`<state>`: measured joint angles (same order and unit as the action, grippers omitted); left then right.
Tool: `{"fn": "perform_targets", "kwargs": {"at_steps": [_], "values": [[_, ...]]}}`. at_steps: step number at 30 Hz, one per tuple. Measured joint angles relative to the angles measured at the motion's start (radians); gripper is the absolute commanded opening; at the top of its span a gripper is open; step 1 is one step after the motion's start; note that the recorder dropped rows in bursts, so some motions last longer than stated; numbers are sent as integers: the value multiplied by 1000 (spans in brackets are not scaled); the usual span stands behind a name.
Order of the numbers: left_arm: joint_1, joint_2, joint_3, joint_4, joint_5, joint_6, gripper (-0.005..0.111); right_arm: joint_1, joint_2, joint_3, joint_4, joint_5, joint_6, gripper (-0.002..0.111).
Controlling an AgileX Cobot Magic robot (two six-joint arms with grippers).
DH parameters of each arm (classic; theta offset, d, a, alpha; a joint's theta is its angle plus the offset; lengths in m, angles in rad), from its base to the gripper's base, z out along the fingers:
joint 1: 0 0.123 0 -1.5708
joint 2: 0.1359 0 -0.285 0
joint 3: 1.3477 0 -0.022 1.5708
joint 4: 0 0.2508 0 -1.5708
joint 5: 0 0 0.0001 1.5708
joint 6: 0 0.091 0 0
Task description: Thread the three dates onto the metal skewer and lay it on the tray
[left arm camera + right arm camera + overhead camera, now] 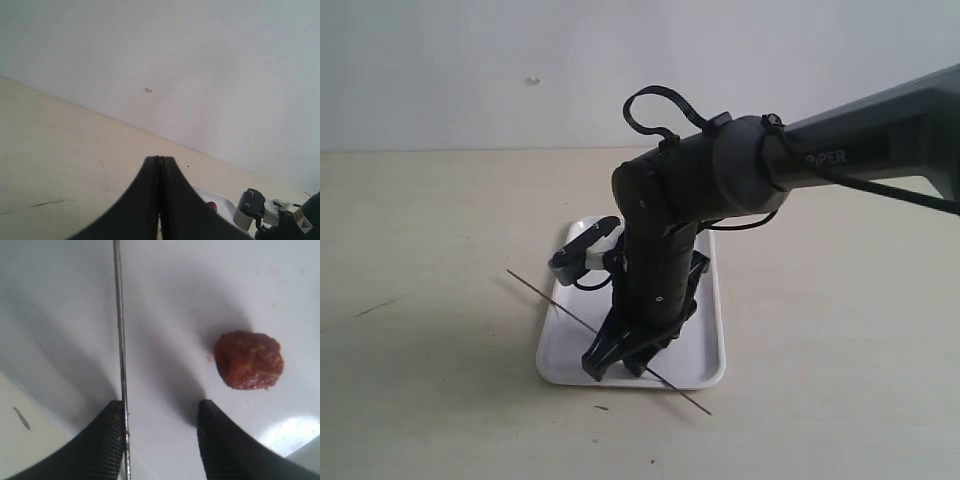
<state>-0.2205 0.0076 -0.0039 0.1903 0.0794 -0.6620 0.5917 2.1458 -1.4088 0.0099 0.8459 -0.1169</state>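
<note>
Right tool (618, 368) is down over the tray (560, 360), its pads spread wide and gripping nothing. The skewer (550, 300) lies slantwise across the tray's near corner with both ends poking out over the surface (420, 350), and in the right wrist view it runs right alongside one pad. One date (248, 360) sits loose on the tray, just off to the side of that open tool and clear of the rod. From the left wrist view there's a reddish lump (212, 205) on the tray, likely another date, but it's too small to be sure; the third I can't find, since the arm (720, 180) covers the tray's middle. Every stretch of skewer on show is bare, so by my read the threading hasn't started and all three remain to go on. Left tool (160, 159) is well away from the tray, clenched tight on nothing. For writing, only the letters "PER" read on the arm; a sticker (302, 220) near it is illegible.
</note>
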Motion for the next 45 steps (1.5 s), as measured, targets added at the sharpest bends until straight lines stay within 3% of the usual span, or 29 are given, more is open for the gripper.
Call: {"fn": "perform_targets", "kwargs": {"at_steps": [13, 30, 36, 45], "values": [[0, 0, 0, 0, 0, 0, 0, -2, 0, -3, -33, 56, -2, 45], [0, 0, 0, 0, 0, 0, 0, -2, 0, -3, -32, 81, -4, 24], [0, 0, 0, 0, 0, 0, 0, -2, 0, -3, -27, 92, -4, 1], [0, 0, 0, 0, 0, 0, 0, -2, 0, -3, -22, 97, -6, 0]]}}
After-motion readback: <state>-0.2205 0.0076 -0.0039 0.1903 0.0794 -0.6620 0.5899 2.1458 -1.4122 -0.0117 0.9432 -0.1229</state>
